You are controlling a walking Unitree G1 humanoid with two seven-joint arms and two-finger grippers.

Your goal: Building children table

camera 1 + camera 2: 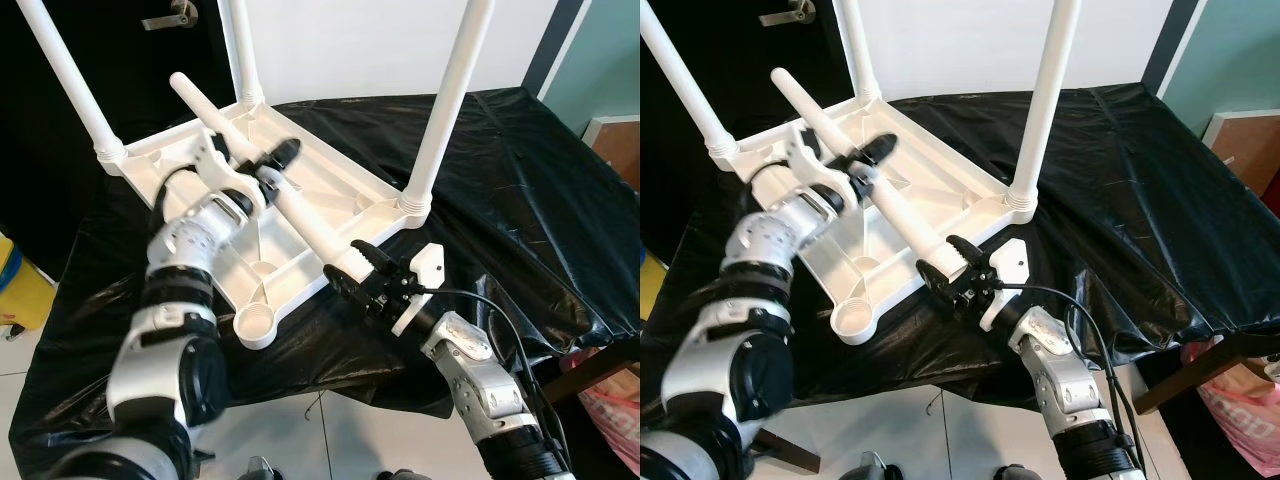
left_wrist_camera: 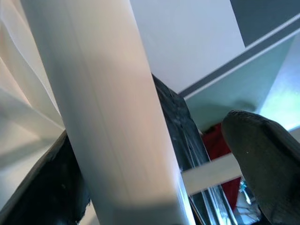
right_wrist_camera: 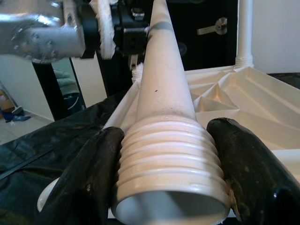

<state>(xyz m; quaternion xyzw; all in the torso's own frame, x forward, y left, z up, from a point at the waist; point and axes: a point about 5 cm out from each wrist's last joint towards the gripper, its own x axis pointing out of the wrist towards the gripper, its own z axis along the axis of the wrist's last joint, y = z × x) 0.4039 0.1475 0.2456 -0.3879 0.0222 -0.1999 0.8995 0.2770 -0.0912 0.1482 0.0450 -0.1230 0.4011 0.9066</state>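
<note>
The right hand (image 1: 350, 268) is clenched on the threaded end of a loose white leg (image 1: 290, 205); its two fingers (image 3: 91, 173) press the ridged collar from either side. The left hand (image 1: 268, 165) is at the same leg near its middle, fingers open around it. The leg lies slanted across the upside-down white children's table (image 1: 330, 190), which rests on a black sheet (image 1: 520, 190) covering the tabletop. Three legs already stand upright in its corners; the near corner socket (image 1: 254, 325) is open. Behind are a white wall (image 1: 350, 40) and a dark door (image 1: 160, 50).
</note>
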